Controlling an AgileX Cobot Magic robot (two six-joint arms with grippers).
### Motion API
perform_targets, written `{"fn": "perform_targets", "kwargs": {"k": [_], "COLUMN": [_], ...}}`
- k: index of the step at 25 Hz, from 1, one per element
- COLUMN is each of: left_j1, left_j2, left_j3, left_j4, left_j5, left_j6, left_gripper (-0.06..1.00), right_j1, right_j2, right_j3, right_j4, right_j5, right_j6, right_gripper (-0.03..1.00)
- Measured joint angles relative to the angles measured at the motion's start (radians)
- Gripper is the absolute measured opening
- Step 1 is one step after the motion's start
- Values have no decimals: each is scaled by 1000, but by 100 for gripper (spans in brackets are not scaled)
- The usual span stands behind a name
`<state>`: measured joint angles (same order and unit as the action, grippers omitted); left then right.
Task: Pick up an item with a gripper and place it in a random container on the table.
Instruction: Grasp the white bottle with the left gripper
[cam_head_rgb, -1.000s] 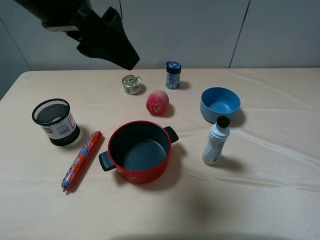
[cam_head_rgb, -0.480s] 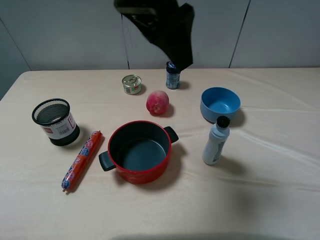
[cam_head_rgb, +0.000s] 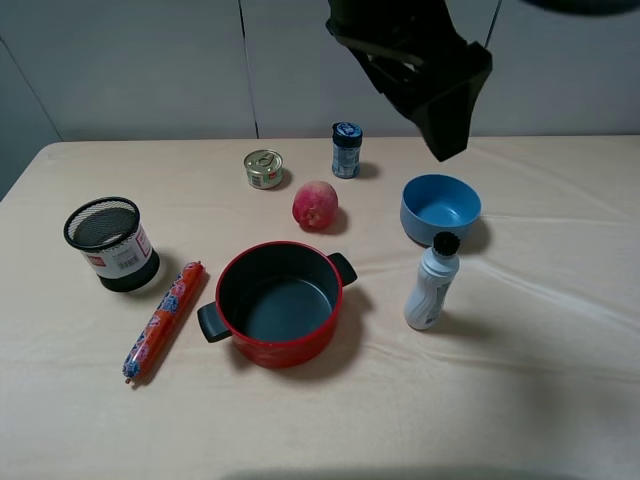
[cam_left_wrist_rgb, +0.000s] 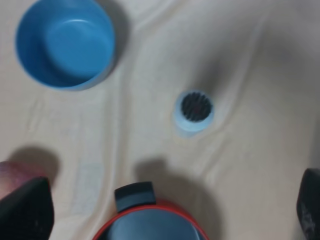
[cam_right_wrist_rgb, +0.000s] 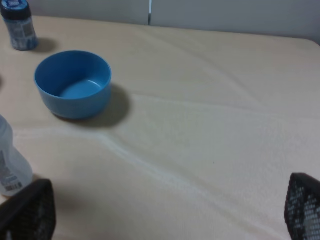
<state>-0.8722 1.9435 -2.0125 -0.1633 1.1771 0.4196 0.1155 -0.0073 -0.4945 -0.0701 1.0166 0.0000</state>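
Note:
The item, a small white bottle with a black cap, stands upright on the table right of the red pot, in front of the blue bowl. My left gripper hangs high over the back of the table, above the bowl, open and empty. In the left wrist view the bottle shows from above, ahead of the open gripper, well apart from its fingers. The container, a black mesh cup, stands far left. The right gripper is open and empty, with the bottle beside it.
A red pot sits mid-table with a sausage stick to its left. Behind them stand a blue bowl, a peach, a tin can and a blue-lidded jar.
My left gripper has swept from the back left across to the back right, now above the blue bowl. Nothing on the table has moved.

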Motion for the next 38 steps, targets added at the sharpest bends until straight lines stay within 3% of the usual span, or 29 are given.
{"fn": "perform_targets", "kwargs": {"k": [16, 27, 38], "left_j1": [-105, -120, -120], "left_j2": [153, 258, 331], "left_j3": [-7, -18, -19], "left_j4": [60, 66, 67], "left_j5": [-2, -7, -101], "left_j6": [0, 0, 0], "left_gripper": [99, 97, 97], "right_j1": [0, 0, 0], "right_j2": [0, 0, 0], "right_j3": [0, 0, 0], "right_j4": [0, 0, 0], "right_j5": [0, 0, 0], "right_j6": [0, 0, 0], "right_gripper": [69, 69, 69]}}
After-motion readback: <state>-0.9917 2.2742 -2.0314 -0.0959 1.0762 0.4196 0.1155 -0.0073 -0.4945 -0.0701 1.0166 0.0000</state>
